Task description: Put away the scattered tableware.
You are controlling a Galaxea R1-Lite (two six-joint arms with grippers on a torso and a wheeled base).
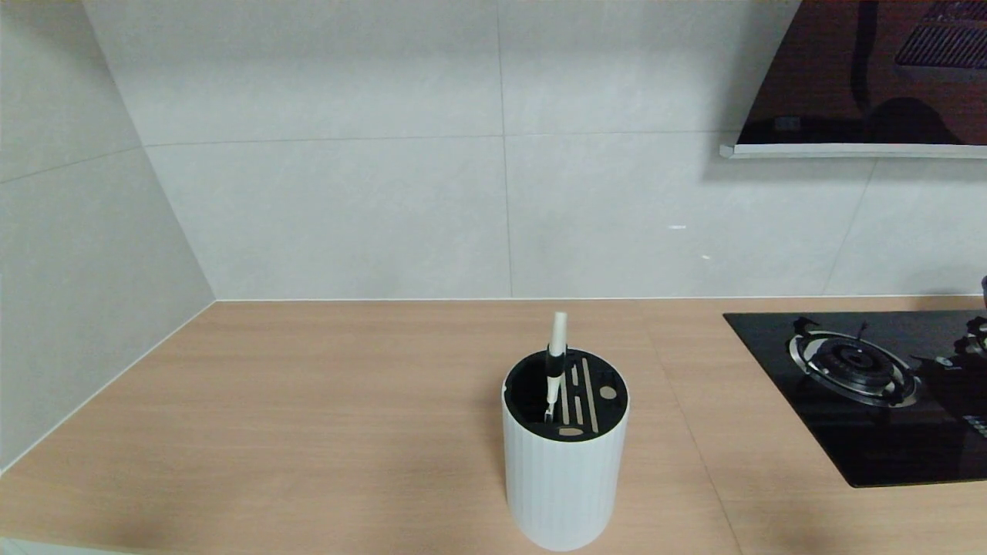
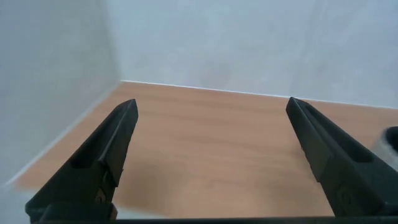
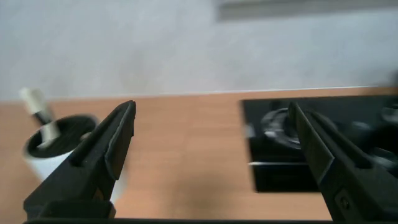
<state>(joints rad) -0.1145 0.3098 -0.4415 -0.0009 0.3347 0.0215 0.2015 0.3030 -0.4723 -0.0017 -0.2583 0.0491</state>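
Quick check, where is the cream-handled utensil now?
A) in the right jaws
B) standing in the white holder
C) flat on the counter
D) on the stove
B: the utensil stands handle-up in the open compartment of the holder.

wooden counter (image 1: 308, 432) | white ribbed holder (image 1: 563, 486) standing near front | black hob (image 1: 864, 401) at right

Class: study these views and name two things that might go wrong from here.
1. The white-handled utensil sticks up, tilted, above the holder; the open right gripper might catch it in passing.
2. The tall holder seems to stand close to the front edge of the countertop, so a knock could tip it off.
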